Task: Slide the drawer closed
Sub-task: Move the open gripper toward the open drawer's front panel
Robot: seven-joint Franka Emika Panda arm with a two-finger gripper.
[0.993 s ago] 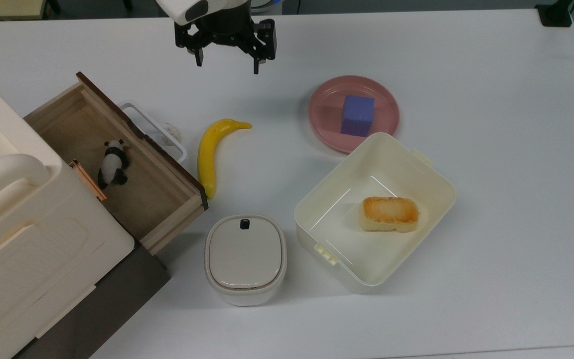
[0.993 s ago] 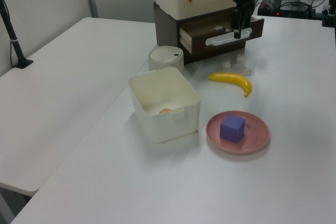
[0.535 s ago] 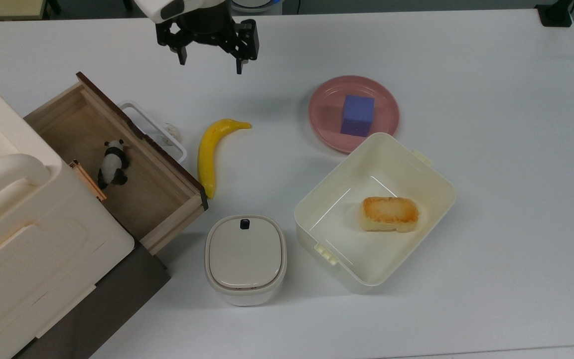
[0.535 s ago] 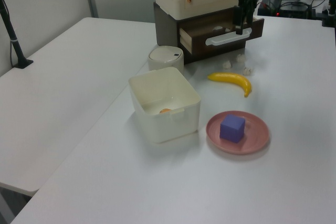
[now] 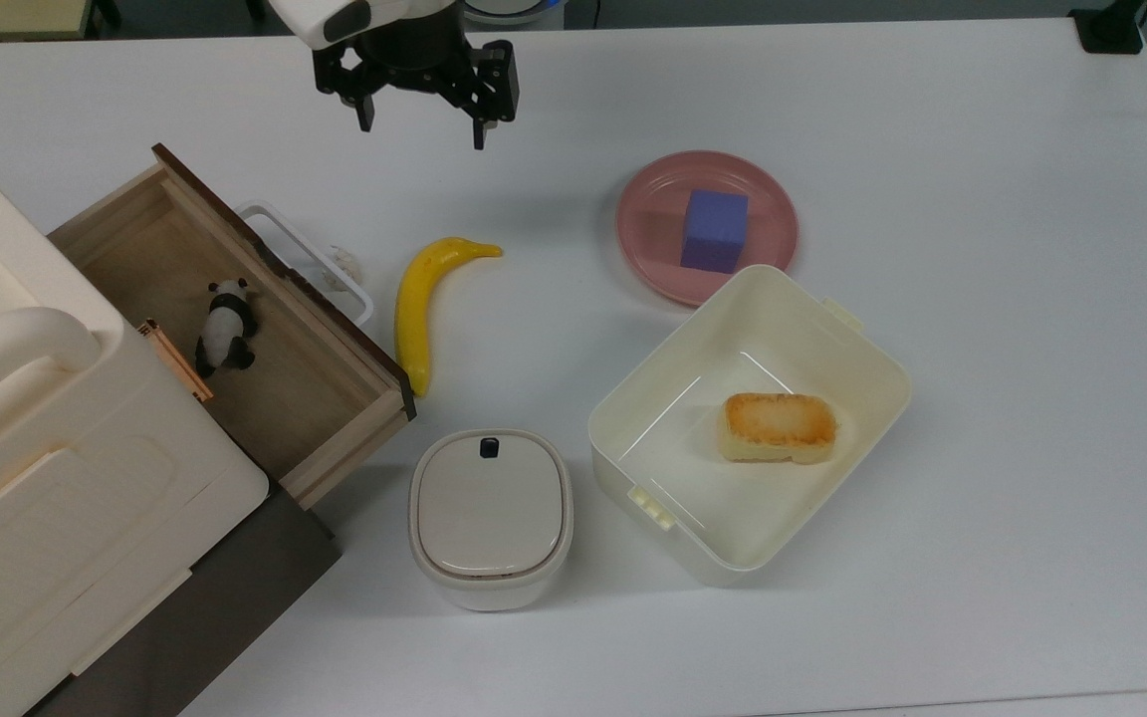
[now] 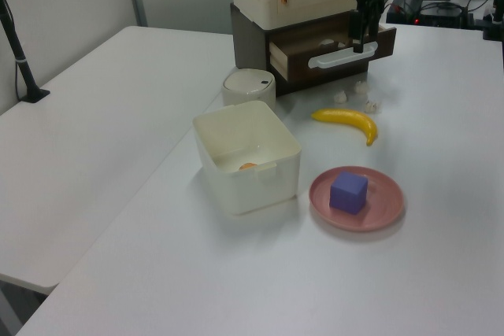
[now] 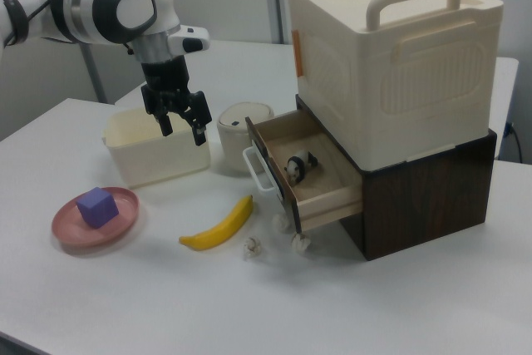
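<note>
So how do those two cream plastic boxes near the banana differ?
The big rectangular cream tub is open-topped and holds a toasted bread piece; the small rounded off-white container is shut under a lid with a dark knob. The tub is wider, and the container stands nearer the open wooden drawer. Both rest on the white table.

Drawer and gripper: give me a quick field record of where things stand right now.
drawer: pulled out, not closed
handle: white loop on the dark front, untouched
inside drawer: panda toy
gripper: open, empty, in the air apart from the drawer
banana: on the table just in front of the drawer front
tub: open, holds bread
plate: holds a purple block
</note>
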